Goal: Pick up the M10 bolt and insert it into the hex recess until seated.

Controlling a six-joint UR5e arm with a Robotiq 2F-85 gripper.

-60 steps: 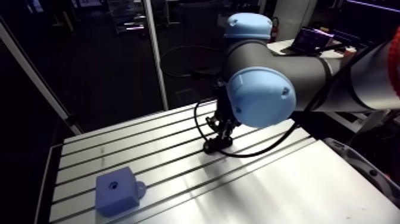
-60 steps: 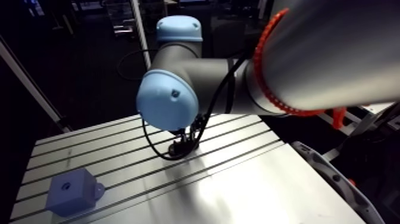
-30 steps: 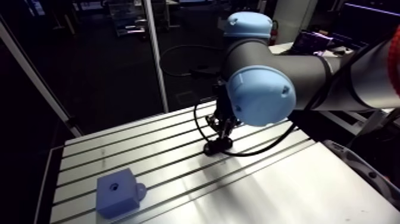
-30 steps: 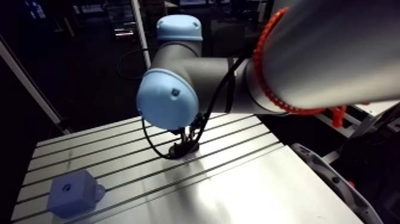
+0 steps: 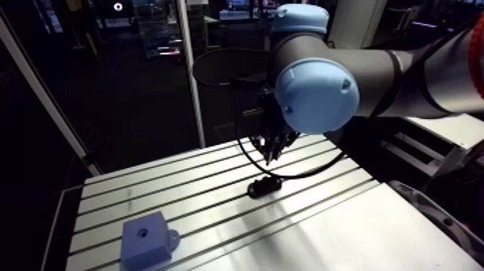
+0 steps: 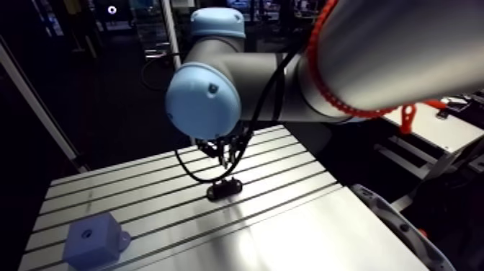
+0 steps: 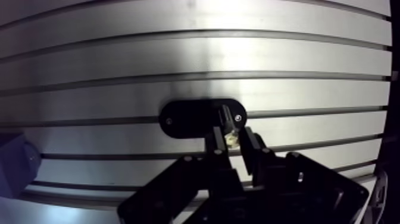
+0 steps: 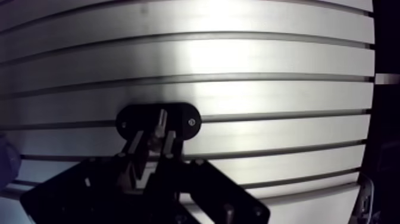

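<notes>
The black two-fingered tool (image 7: 233,140) pinches the small silvery M10 bolt (image 7: 227,121) above a black oval plate (image 5: 263,187) mid-frame on the slotted aluminium bench (image 5: 374,230). The blue cube-shaped block (image 5: 146,240) sits lower left.

My pincer (image 8: 152,142): rises from the near edge, a dark body with two fingers (image 8: 134,149) standing close together.
My hold: the M10 bolt (image 8: 159,121) is pinched between the fingers. Its pale shaft sticks out past the tips, a little tilted.
Black oval plate (image 8: 178,113): lies flat on the table just ahead of my fingertips, astride one slot. The bolt's end shows against its middle, and a small round mark sits near each end.
Table (image 8: 268,89): slotted aluminium, the slots running across my fingers, with a bright glare beyond the plate.
Blue block (image 8: 5,164): only a dim corner off to one side, well apart from the plate.
</notes>
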